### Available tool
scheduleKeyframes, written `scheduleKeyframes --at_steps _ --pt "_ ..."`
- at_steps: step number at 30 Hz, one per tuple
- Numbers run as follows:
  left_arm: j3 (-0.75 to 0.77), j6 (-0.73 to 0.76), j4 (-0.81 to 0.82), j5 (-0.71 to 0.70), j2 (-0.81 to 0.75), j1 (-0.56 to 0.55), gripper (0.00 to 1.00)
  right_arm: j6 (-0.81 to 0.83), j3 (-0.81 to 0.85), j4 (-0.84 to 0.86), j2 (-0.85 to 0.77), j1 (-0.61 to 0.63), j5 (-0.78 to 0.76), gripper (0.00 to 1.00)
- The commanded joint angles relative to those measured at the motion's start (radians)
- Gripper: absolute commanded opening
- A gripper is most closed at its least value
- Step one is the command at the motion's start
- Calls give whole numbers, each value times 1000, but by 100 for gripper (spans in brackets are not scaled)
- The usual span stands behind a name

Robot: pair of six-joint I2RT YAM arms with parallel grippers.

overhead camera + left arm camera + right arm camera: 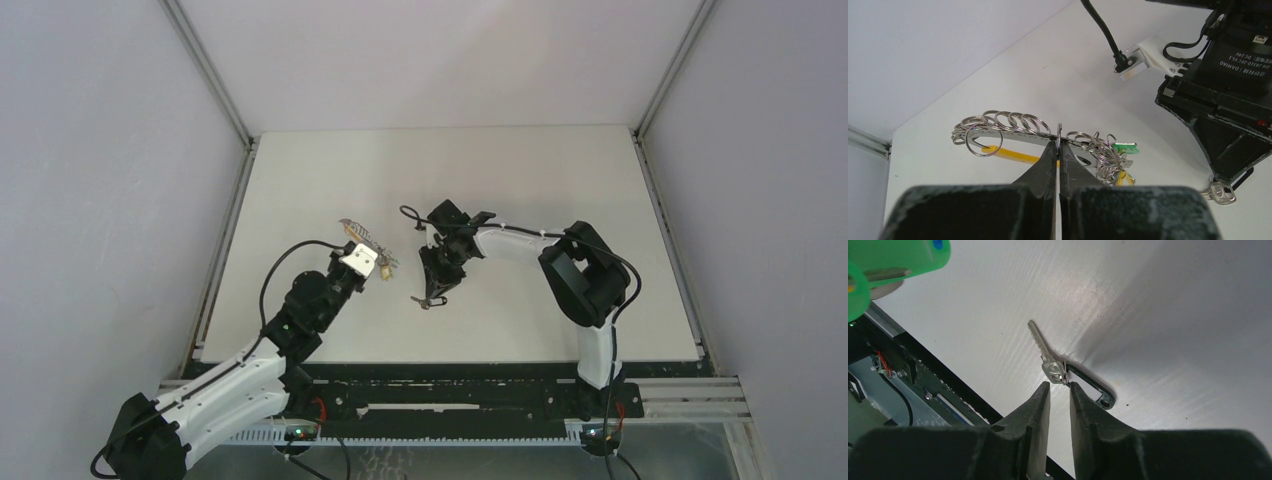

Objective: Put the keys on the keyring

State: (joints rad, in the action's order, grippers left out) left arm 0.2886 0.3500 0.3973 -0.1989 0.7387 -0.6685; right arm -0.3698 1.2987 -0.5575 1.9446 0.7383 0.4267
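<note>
My left gripper [1059, 146] is shut on one ring of the keyring [1013, 131], a curved silvery band strung with several rings, a yellow band [1008, 154] and a green tag [1124, 147]. It holds the bunch up off the table [362, 238]. The key [1047, 357], a silver blade joined to a black oblong tag [1093, 390], lies flat on the white table. My right gripper [1060, 385] points down at the key's head, its fingers a narrow gap apart with nothing between them. The key's small ring sits just past the right fingertip. From the top, my right gripper [433, 292] stands right of my left gripper [366, 263].
The white table [560, 180] is walled on the left, back and right. A black rail [470, 385] runs along its near edge, left of the key in the right wrist view. A blurred green tag [893, 257] of the bunch hangs at that view's top left.
</note>
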Motion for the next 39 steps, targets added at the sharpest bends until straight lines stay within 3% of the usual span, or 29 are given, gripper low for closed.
scheduleKeyframes --at_steps 1,25,29,32,39 --pt "-13 -14 87 12 -21 6 0 -3 44 -10 26 -4 33 20" --pt "-10 -15 87 32 -17 6 0 5 75 -12 80 -11 44 17" --pt "-10 -16 86 36 -17 6 0 6 76 -12 86 -11 33 12" --pt "-10 -15 87 39 -18 6 0 14 76 -16 84 -12 18 1" --pt "-1 -21 66 87 -37 6 0 161 75 -44 -19 10 -87 0"
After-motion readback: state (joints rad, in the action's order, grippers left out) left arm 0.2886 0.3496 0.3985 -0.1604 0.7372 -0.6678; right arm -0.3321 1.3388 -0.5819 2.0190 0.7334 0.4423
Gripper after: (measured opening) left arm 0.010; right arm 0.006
